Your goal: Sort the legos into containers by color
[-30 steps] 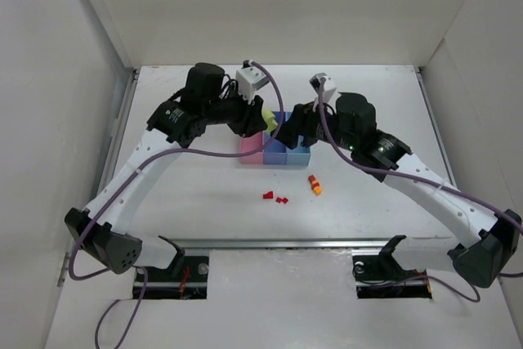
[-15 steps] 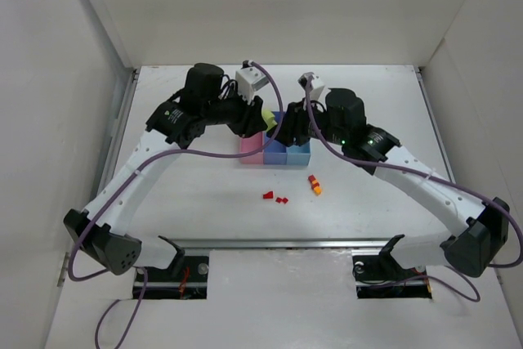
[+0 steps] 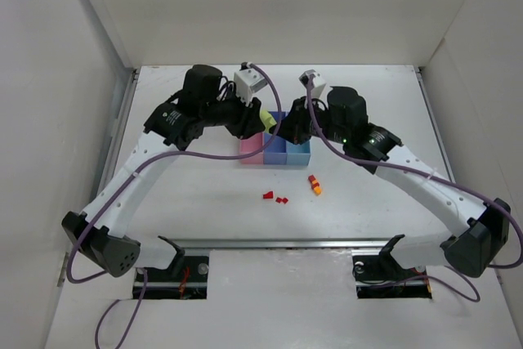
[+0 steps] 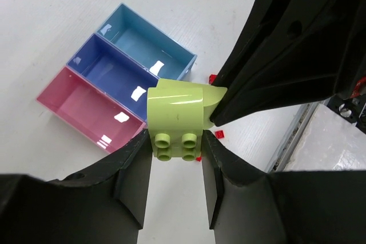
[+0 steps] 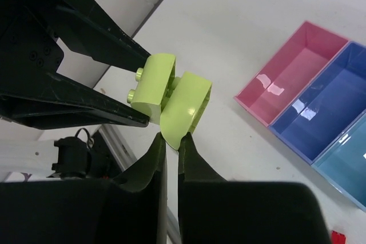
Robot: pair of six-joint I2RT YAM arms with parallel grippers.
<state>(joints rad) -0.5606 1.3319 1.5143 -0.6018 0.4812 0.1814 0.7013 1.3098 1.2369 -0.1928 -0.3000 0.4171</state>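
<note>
White tabletop [image 3: 204,202] with white walls on three sides holds everything. The left gripper [image 4: 174,141] clamps the yellow-green lego [image 4: 177,112] by its two flanks, with four studs showing between the fingers. The right gripper [image 5: 171,141] has its fingers drawn nearly together, pinching the thin lower edge of the same lego's curved part. From the right wrist the lego reads as a studded block joined to a rounded piece. Both arms therefore grip this one lego, which is held up off the table. In the overhead view it sits at the far edge of the bin row, about where pink meets medium blue.

Below it three bins stand joined in one row: pink bin [image 4: 86,104] on the left, medium blue bin [image 4: 108,67] in the middle and light blue bin [image 4: 146,41] on the right. What shows of their floors is bare.

Nearer the arm bases, well apart from the bins, lies a small cluster of red legos [image 3: 279,199]. It seems to hold three pieces, though they are too tiny to count surely. Just right of them lies one orange-yellow lego [image 3: 316,190] with a red bit touching its far end.
</note>
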